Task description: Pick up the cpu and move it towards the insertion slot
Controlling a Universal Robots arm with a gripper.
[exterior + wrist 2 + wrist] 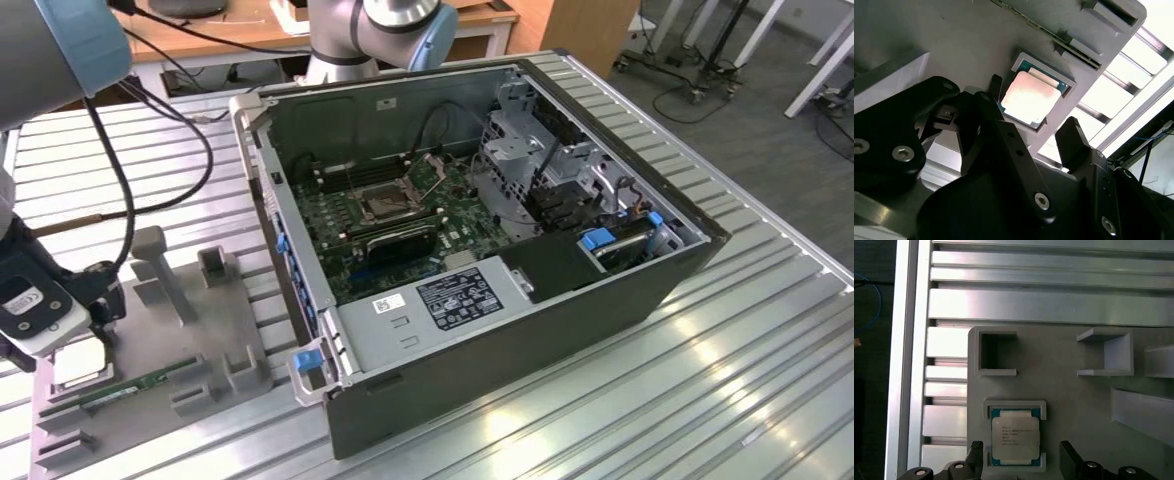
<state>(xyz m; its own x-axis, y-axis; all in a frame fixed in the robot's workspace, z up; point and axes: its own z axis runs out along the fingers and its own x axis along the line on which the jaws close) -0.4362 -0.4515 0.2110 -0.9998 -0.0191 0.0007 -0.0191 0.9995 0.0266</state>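
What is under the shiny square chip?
The cpu lies in a shallow framed pocket of the grey holder, which rests on the slatted metal table. The pocket's floor is covered by the chip, so it can't be seen.

End effector [94, 318]: black two-finger type, low at the exterior view's left, pointing down. Fingers [975, 454] spread well apart in both wrist views, tips roughly level, nothing gripped between them. Wrist [34, 310]: white-and-black housing directly above. Arm [60, 50]: thick grey link with pale blue joint cap, descending from the exterior view's upper left. Base joints [367, 30]: upright, top centre.
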